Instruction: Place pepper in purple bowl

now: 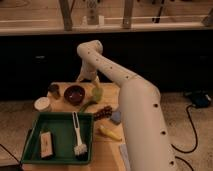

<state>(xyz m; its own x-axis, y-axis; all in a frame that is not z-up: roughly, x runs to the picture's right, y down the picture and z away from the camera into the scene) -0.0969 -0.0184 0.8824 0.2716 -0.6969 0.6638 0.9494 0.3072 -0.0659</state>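
The purple bowl stands on the wooden table, left of centre, with nothing visible in it. A long green pepper lies on the table just to the right and in front of the bowl. My gripper hangs down from the white arm to the right of the bowl and behind the pepper. A pale green, rounded object sits right under the gripper. I cannot tell whether the gripper touches it.
A small dark can and a round white container stand left of the bowl. A green tray in front holds a brush and a brown block. A reddish item, a blue item and a yellow one lie to the right.
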